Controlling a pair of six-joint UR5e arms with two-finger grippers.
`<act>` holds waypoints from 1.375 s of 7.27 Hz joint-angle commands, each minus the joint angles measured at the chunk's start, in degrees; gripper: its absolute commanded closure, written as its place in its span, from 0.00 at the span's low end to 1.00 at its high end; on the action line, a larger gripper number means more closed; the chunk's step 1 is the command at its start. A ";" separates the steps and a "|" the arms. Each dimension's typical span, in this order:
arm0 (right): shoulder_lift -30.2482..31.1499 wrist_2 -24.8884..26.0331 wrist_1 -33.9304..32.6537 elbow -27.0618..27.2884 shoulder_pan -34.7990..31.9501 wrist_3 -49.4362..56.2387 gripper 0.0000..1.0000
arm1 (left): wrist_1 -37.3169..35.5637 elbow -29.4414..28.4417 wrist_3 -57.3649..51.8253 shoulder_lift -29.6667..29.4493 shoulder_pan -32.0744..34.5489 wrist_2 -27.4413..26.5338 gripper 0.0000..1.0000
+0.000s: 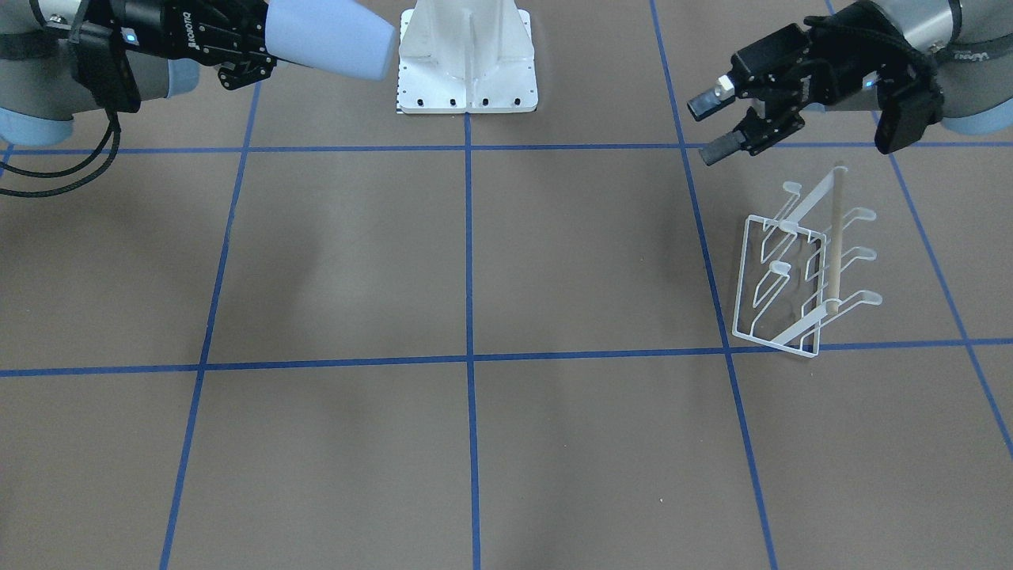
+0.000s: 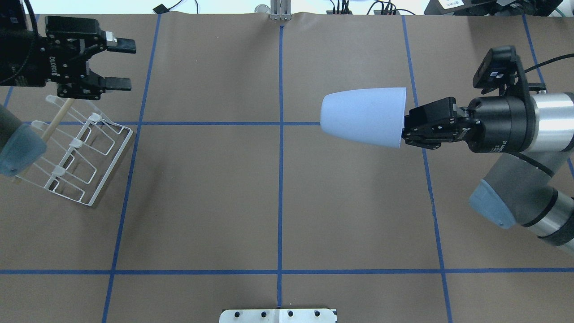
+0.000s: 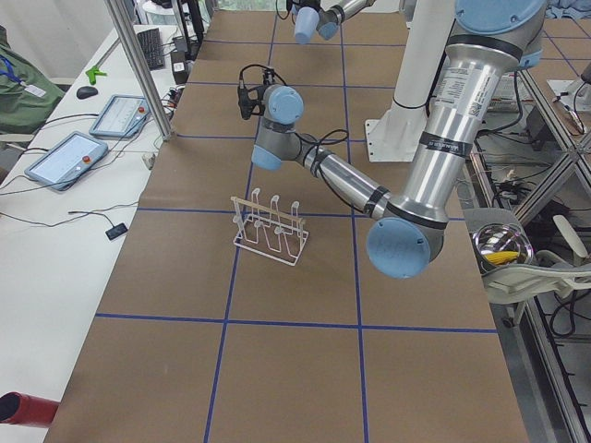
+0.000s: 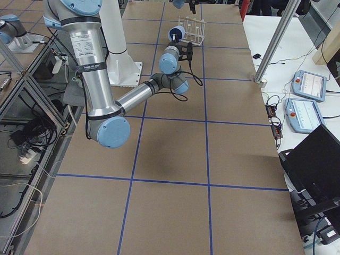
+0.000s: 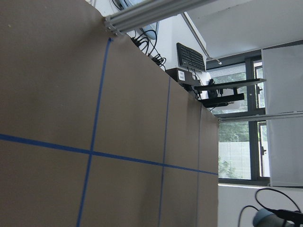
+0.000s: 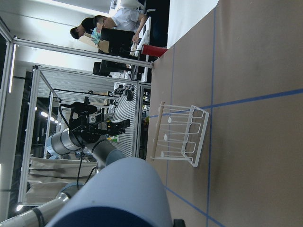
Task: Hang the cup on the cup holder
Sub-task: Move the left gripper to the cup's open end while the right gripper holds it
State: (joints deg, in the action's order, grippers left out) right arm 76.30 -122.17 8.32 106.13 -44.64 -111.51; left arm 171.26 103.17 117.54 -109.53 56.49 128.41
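Above worktop [image 2: 269,202], toward 3 o'clock in overhead view: right claw [image 2: 409,128] pinches cup [image 2: 363,116] by rim, cup horizontal. Cup holder [image 2: 85,157] well apart at 9 o'clock. Left claw [image 2: 119,63] wide, empty, near its dowel. Likely risks: rim pinch slips in transit; cup nudges light rack; arms clash.

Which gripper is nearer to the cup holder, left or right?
Left. The left gripper hovers open close beside the cup holder; the right gripper, holding the cup, is far across from it.
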 commanded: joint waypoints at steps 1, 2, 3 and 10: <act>-0.36 3.51 4.06 -0.04 6.12 -0.11 1.00 | 0.30 2.89 5.68 -2.89 -9.59 -9.78 0.01; -0.89 3.86 4.51 -0.13 6.75 -0.11 1.00 | 0.21 3.26 7.17 -4.10 -14.43 -13.41 0.01; -1.59 3.87 4.51 0.13 6.93 -0.19 1.00 | -0.75 3.18 8.31 -6.99 -17.09 -15.53 0.01; -3.97 5.98 4.51 -0.04 8.51 -0.11 1.00 | -0.75 5.02 9.64 -9.65 -24.67 -23.55 0.01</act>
State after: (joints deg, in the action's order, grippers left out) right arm 72.32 -116.22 12.80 106.18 -36.23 -111.56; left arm 170.68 107.94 126.96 -118.91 32.45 105.45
